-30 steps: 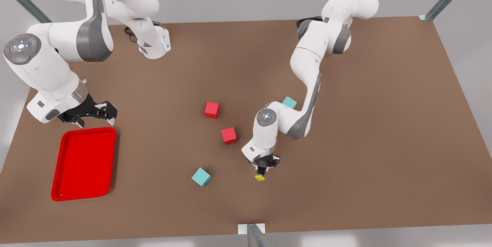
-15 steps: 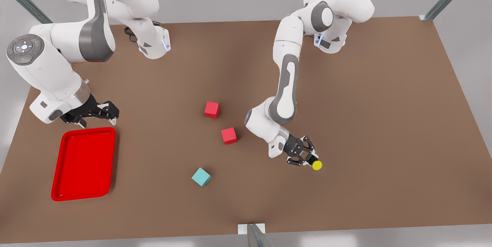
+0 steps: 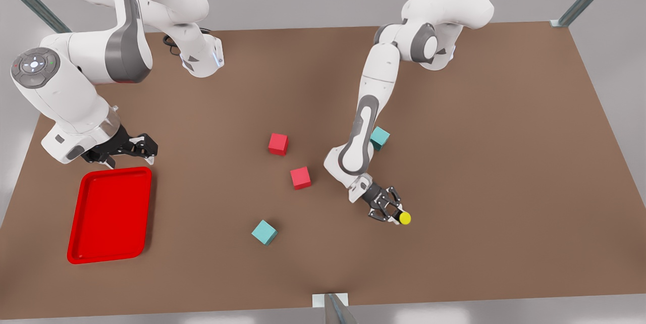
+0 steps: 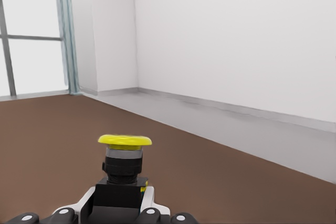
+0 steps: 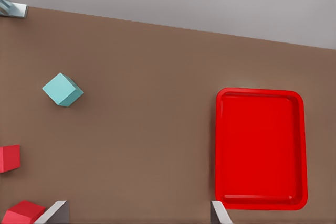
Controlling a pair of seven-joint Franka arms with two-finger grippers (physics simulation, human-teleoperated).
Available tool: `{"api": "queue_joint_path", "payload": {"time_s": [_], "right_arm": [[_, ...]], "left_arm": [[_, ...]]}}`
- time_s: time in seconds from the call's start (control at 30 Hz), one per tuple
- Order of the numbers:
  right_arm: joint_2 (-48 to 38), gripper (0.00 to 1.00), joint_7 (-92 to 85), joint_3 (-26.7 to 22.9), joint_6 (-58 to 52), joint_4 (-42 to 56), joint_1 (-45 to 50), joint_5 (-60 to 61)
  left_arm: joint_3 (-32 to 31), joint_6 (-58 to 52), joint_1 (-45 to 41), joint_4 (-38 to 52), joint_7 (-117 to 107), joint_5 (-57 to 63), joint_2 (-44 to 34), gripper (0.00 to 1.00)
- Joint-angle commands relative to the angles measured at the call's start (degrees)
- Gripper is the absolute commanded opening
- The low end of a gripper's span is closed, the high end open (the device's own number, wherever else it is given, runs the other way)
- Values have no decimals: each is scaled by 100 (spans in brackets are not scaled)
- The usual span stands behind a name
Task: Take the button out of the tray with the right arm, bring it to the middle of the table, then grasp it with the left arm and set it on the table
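Swung back slightly toward the table's [image 3: 504,162] middle, the left gripper [image 3: 391,211] clenches the button [image 3: 405,218] aloft, lowering due next; right gripper [image 3: 132,146] waits released above the tray [image 3: 81,213].

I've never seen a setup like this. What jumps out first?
Probably the bright red tray, lying bare near the table's edge at the front view's left, with the right claw hovering open just beyond it. Then the yellow-capped button, pinched in the left claw near the middle, among red and teal cubes.
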Motion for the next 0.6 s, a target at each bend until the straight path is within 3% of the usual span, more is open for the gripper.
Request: {"api": "queue_joint_path", "payload": {"time_s": [0.0, 0.23, 0.27, 0.3, 0.57], "right_arm": [[-6, 100, -20, 0, -2, 4, 0, 9], [-6, 100, -11, 9, -2, 4, 0, 9], [-6, 100, -20, 9, -2, 4, 0, 9], [-6, 100, -20, 9, -2, 4, 0, 9], [-6, 100, -20, 9, -2, 4, 0, 9]], "left_arm": [[-71, 116, 47, 1, -3547, 353, 32, 48], [-71, 107, 82, 1, -3547, 564, 190, 48], [-71, 107, 82, 1, -3529, 599, 190, 70], [-71, 107, 82, 1, -3503, 599, 190, 100], [-71, 72, 47, 1, -3529, 590, 190, 100]]}}
